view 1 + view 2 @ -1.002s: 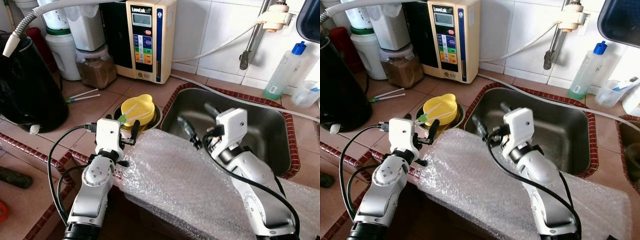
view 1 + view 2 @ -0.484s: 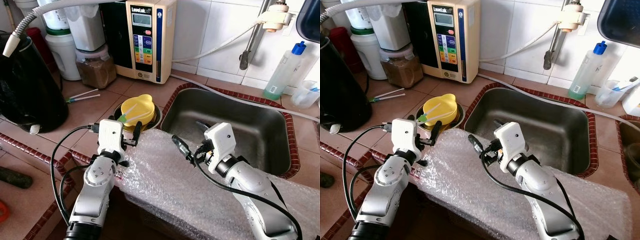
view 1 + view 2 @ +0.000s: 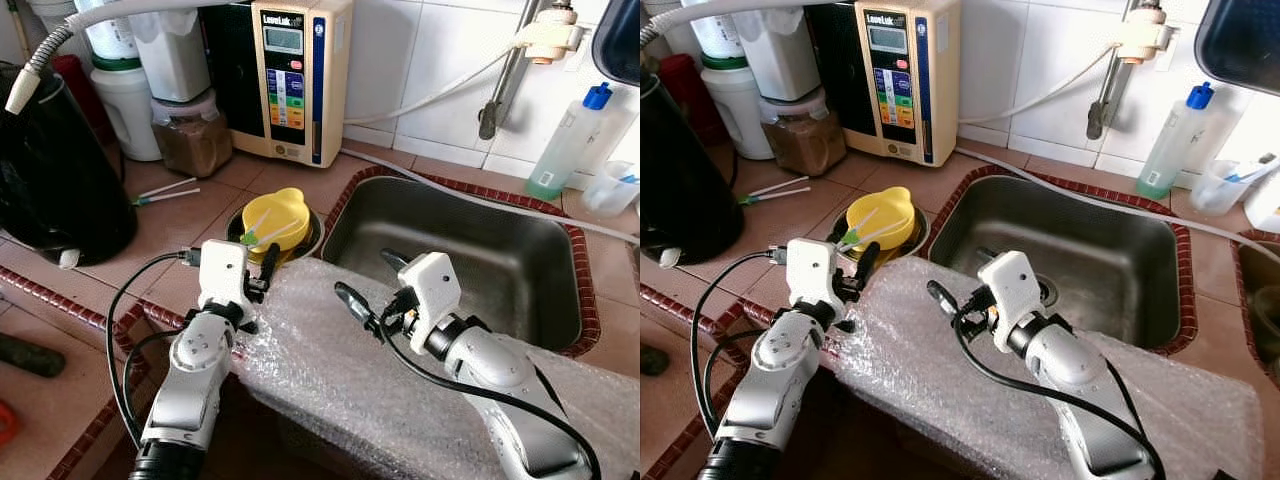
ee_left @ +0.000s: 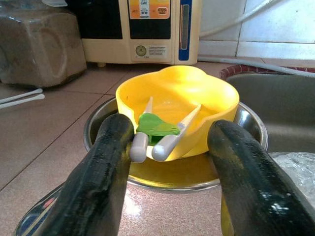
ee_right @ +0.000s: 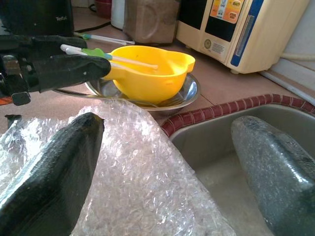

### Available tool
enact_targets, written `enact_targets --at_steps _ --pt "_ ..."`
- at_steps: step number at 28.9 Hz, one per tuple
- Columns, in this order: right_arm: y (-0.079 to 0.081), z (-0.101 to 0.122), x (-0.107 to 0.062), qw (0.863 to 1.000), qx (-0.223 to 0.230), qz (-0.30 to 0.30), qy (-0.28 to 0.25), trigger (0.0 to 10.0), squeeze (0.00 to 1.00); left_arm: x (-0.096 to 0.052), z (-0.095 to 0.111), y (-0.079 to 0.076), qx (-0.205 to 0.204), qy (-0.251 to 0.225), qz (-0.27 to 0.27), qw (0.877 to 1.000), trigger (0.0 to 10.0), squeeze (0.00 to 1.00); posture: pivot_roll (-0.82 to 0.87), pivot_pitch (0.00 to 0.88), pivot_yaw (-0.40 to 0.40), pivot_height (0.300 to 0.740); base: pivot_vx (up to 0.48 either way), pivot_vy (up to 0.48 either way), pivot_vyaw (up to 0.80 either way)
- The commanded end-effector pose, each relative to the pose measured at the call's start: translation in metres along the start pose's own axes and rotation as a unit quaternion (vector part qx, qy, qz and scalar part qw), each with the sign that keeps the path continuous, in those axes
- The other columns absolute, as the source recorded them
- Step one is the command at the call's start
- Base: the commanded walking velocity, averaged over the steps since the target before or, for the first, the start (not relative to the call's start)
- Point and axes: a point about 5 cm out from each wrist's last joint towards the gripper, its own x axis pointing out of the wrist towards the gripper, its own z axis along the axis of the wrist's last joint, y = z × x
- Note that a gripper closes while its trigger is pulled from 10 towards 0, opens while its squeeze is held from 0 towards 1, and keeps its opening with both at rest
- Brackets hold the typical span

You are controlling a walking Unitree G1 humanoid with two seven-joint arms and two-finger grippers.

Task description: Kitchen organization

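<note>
A terracotta-tiled kitchen counter (image 3: 200,215) edged in dark red trim meets a white-tiled wall (image 3: 420,60) in bright daylight. A stainless steel sink (image 3: 500,250) is set into the counter beneath a wall-mounted tap (image 3: 545,35), from which 1 white hose (image 3: 430,95) trails across the tiles.

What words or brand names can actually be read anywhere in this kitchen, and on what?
"LeveLuk" on the cream water machine by the wall.
"Tefal" on the black kettle.
The machine's coloured buttons and round sticker carry print too small to read.
</note>
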Motion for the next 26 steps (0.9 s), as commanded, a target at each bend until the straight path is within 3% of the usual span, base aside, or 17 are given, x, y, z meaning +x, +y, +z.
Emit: enact_targets --at_steps 1,15,26 --pt "0.0005 -0.0001 -0.0011 1.000 0.000 0.000 0.002 10.0 0.00 0.0021 0.0023 0.0010 -0.001 -0.005 0.002 1.000 0.0 0.00 -0.02 0.000 0.017 0.740 0.000 0.000 0.00" --pt "0.0015 -0.0015 -0.0008 1.000 0.001 0.002 0.005 10.0 0.00 0.0026 0.0034 0.0036 0.005 -0.011 0.008 1.000 0.0 0.00 -0.02 0.000 0.015 0.740 0.000 0.000 0.00" --pt "0.0030 -0.0025 0.0001 1.000 0.005 0.004 0.007 10.0 0.00 0.0004 0.0092 0.0093 0.032 -0.028 0.030 0.999 0.0 0.00 -0.02 0.000 0.013 0.740 0.000 0.000 0.00"
